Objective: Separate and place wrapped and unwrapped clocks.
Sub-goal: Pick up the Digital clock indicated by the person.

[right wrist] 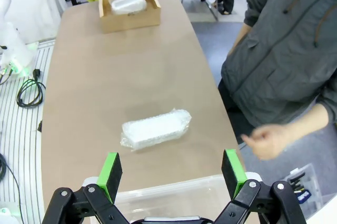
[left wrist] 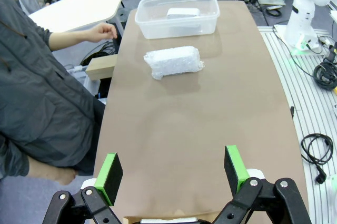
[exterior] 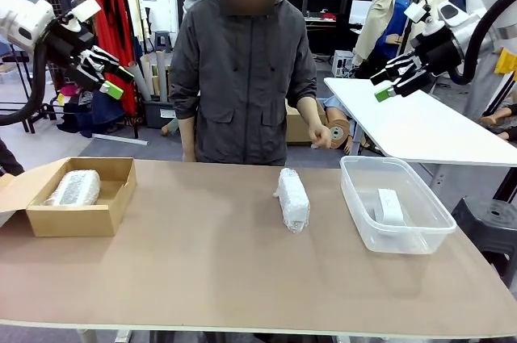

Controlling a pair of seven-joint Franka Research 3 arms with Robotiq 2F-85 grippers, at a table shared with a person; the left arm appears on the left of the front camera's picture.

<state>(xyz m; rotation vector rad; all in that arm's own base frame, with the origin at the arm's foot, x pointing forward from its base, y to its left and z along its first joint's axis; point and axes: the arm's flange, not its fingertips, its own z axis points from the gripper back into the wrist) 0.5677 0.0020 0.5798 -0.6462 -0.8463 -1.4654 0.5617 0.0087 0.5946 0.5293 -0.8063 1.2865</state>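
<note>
Wrapped clock (exterior: 293, 199) between cardboard box (exterior: 69, 220) and plastic tub (exterior: 404, 242), touching neither.

Robot lab, clothes rack (exterior: 103, 6), white table (exterior: 420, 127), floor cables (left wrist: 315, 146)

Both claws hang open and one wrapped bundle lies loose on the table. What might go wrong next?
The wrapped clock mid-table has crinkly film; a claw might pinch only film and let it slip.
It could land in the clear tub with the bare clock rather than the cardboard box holding the other wrapped clock.
The person's hand hovers near the tub, where the right claw may descend.
</note>
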